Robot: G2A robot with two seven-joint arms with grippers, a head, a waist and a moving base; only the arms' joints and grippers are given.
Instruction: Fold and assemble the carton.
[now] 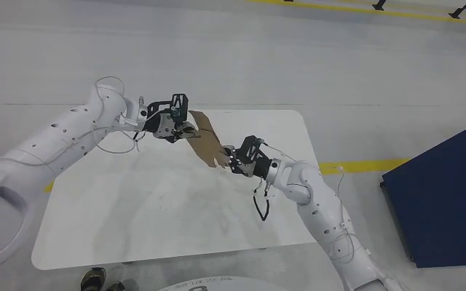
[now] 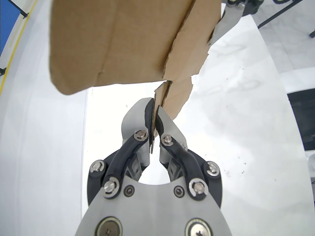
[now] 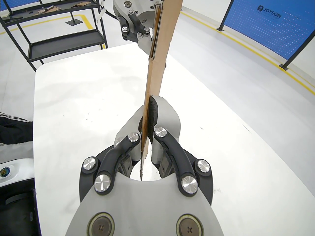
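Brown corrugated cardboard carton (image 1: pixel 207 140), unopened and flat, hangs between your two grippers above the white table (image 1: pixel 145 218).
Your left gripper (image 2: pixel 155 105) pinches one flap between its fingers, your right gripper (image 3: pixel 148 104) clamps the opposite edge, likely to pull the sleeve open; left wrist view gives its broad face, right wrist view its thin edge.
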